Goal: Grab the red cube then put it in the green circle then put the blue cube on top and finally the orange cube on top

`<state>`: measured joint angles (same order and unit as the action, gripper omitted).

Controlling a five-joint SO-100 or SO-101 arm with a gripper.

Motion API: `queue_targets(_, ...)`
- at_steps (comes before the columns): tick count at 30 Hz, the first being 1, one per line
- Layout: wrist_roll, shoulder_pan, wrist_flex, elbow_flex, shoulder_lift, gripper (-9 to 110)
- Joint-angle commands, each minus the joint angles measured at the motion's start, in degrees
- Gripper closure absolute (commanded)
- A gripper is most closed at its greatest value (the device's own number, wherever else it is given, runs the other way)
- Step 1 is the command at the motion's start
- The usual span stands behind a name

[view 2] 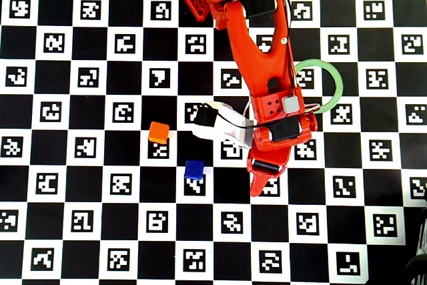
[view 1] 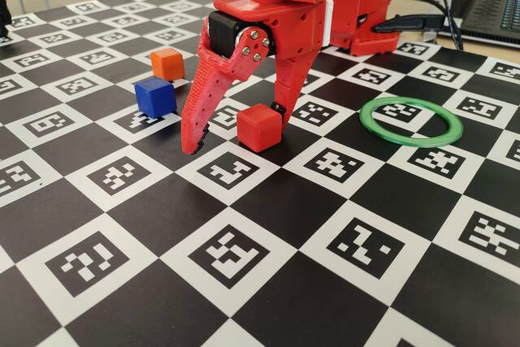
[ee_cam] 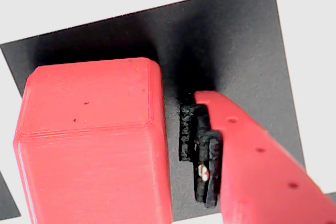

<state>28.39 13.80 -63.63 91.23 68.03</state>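
The red cube [view 1: 259, 127] sits on the checkered board between my gripper's two jaws. My gripper [view 1: 236, 129] is open and lowered to the board, one jaw to the cube's left, the other behind its right edge. In the wrist view the red cube [ee_cam: 89, 140] fills the left, with a small gap to the padded finger [ee_cam: 252, 166] on its right. The blue cube [view 1: 155, 97] and the orange cube [view 1: 166, 63] sit to the left. The green circle [view 1: 445, 137] lies empty at the right. In the overhead view the arm hides the red cube and part of the green circle [view 2: 337, 85].
The board [view 1: 268, 298] is a black-and-white checker mat with printed markers. The arm's base [view 1: 361, 6] stands at the back. A laptop [view 1: 491, 6] and cables lie off the mat at the back right.
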Motion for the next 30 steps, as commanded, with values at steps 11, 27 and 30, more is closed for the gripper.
queue_targets(11, -1.41, -0.70, 1.49, -3.60, 1.58, 89)
queue_targets(27, -7.65, -4.92, -2.11, -2.64, 9.67, 94)
queue_targets(30, -9.05, -6.06, -5.98, -3.08, 13.36, 94)
